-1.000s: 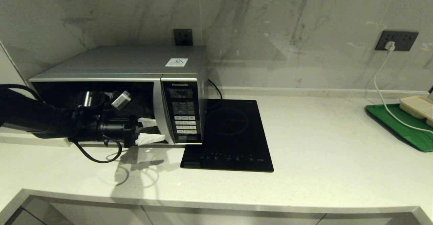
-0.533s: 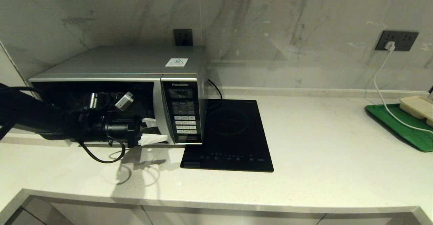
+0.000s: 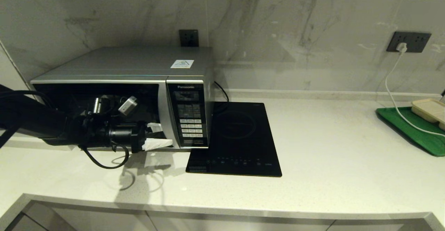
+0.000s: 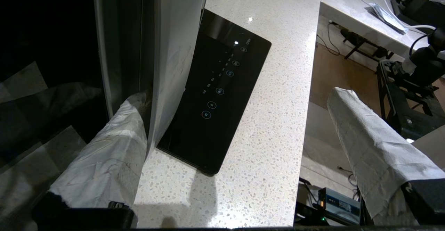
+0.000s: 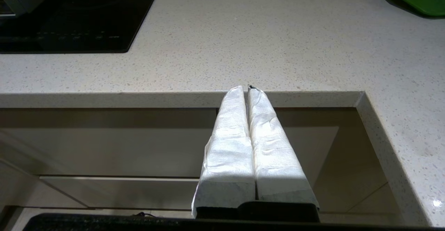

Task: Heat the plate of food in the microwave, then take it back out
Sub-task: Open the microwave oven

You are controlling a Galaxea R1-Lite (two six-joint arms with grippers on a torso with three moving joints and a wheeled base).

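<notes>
I see a pale speckled counter (image 3: 313, 161) against marble wall, one microwave (image 3: 132, 85), one black hob (image 3: 240, 137); left pincer (image 3: 157, 135) apart at the door, right pincer (image 5: 247, 88) together.

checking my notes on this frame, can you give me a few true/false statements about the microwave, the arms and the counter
1. The left end effector is open at the microwave door's handle. True.
2. The right end effector is open over the induction hob. False: its fingers are shut, and it hangs at the counter's front edge.
3. The plate of food sits on the counter beside the hob. False: a beige plate shows on the green tray, not beside the hob.
4. A green tray lies at the counter's far right. True.
5. The hob is left of the microwave. False: it lies to its right.
</notes>
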